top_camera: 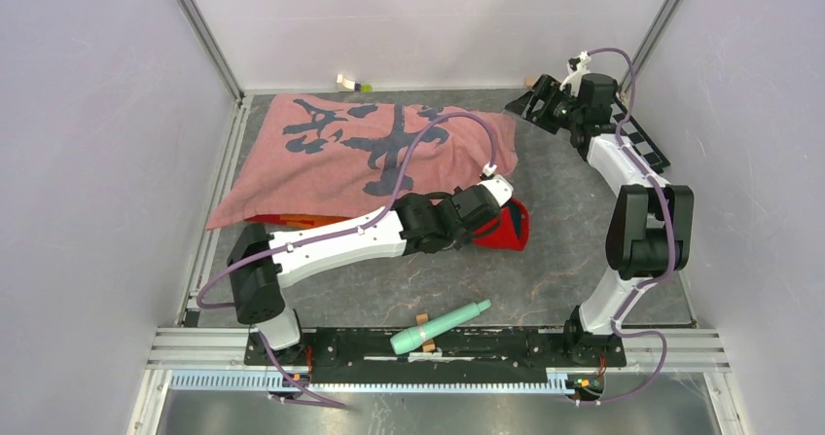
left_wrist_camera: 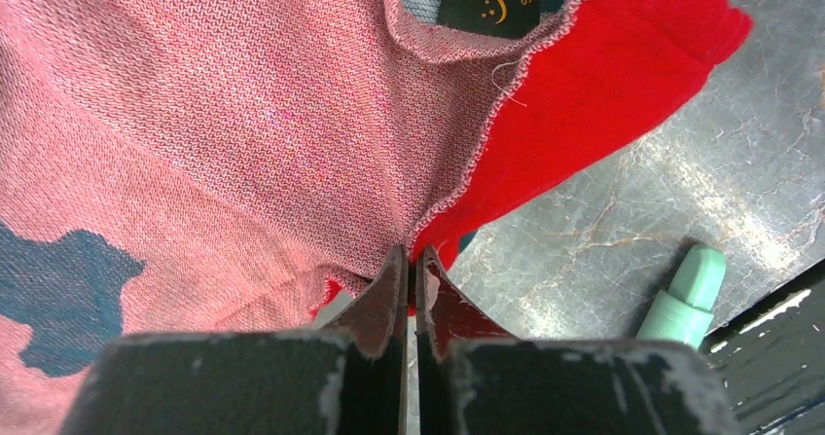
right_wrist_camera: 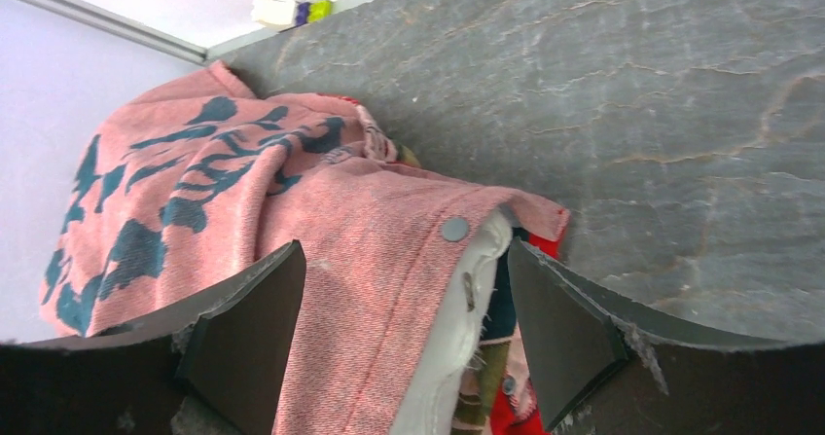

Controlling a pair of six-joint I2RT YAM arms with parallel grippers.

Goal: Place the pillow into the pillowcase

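The left tool [left_wrist_camera: 411,265] is pinched tight on the red hem of the pillowcase [top_camera: 360,153]. The right tool [right_wrist_camera: 404,260] gapes wide near its far corner. The pillow [right_wrist_camera: 457,308] sits inside, white edge showing, on the worktop [top_camera: 584,240].

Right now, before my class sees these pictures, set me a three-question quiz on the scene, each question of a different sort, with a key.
1. True or false: the left pincer is shut on the edge of the pillowcase.
2. Which loose thing lies on the table nearest the arms' bases? A: a mint-green tube. B: a spoon. C: a cup.
3. Fill the gap: the right pincer stands ____, holding nothing.

Key: 1 true; 2 A; 3 open.
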